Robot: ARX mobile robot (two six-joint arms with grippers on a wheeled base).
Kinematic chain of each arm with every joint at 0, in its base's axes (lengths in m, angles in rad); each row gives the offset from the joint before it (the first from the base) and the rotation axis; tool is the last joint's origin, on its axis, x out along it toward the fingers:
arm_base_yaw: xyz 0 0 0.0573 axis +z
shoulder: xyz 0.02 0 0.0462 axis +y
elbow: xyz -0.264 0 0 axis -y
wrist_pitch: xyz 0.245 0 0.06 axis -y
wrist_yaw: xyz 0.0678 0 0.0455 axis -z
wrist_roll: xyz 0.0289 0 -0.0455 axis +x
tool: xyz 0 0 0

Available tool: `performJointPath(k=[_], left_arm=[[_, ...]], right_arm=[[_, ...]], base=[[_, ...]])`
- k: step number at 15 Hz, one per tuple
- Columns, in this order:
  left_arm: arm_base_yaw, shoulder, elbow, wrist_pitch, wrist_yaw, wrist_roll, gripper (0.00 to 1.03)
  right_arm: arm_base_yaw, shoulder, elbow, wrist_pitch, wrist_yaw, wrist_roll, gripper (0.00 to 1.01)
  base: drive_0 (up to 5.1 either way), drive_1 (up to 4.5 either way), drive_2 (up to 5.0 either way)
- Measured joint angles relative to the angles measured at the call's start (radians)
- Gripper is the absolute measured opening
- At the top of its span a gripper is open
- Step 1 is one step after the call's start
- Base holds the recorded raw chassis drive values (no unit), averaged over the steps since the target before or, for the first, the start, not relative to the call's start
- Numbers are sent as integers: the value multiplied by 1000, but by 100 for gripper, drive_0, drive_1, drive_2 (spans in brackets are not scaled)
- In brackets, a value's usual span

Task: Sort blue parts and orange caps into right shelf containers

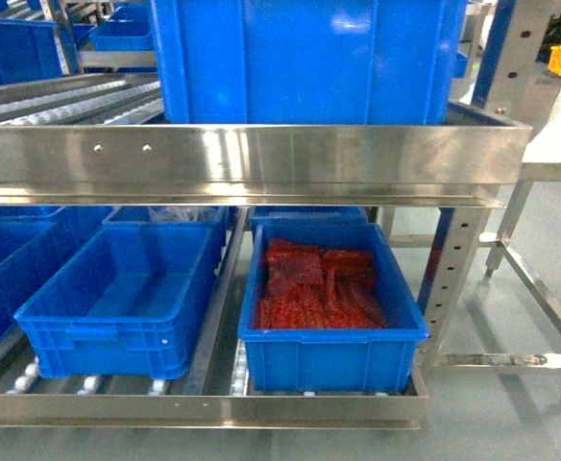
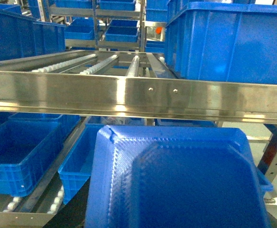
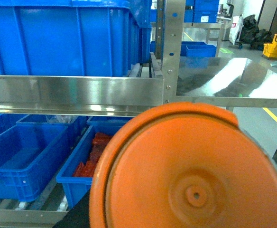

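Orange cap (image 3: pixel 190 171) and blue part (image 2: pixel 176 180) fill the wrist views; neither pincer's state can be told.

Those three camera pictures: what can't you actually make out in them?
- Left hand: hidden in the left wrist view behind the blue part; absent from the head view.
- Right hand: hidden in the right wrist view behind the orange cap.
- Red items in the lower right crate: too blurred to identify.
- Upper crate: top cut off, contents unseen.
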Motion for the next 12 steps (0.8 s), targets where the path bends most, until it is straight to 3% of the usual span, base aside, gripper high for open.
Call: performJointPath(k=[12], left_arm=[[0, 0, 0, -2, 1, 0, 42]], right_arm=[[0, 0, 0, -2, 0, 0, 45]], base=[[-504, 241, 241]])
